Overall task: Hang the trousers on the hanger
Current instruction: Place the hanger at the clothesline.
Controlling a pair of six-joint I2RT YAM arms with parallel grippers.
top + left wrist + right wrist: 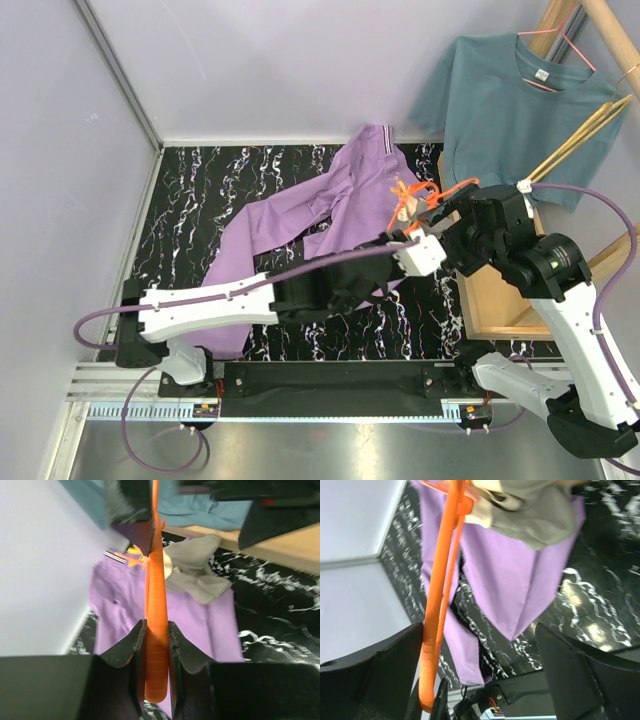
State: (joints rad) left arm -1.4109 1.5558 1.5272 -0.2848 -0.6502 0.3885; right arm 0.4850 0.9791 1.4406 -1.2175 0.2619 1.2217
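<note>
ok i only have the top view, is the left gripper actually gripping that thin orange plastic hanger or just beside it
observer: Gripping it. The left wrist view shows the left gripper shut on the thin orange plastic hanger, clamped from both sides.
operator: and the right one
observer: The right gripper is wide open; the bar runs along one side of the gap, unpinched.
operator: what's the pale lump
observer: A small grey-beige cloth garment at the hanger's far end, over the lilac cloth trousers.

Robot lab test cell, plain pale partition walls (60, 150), black white-veined tabletop (190, 200), slotted aluminium rail (330, 410) at 6 o'clock.
</note>
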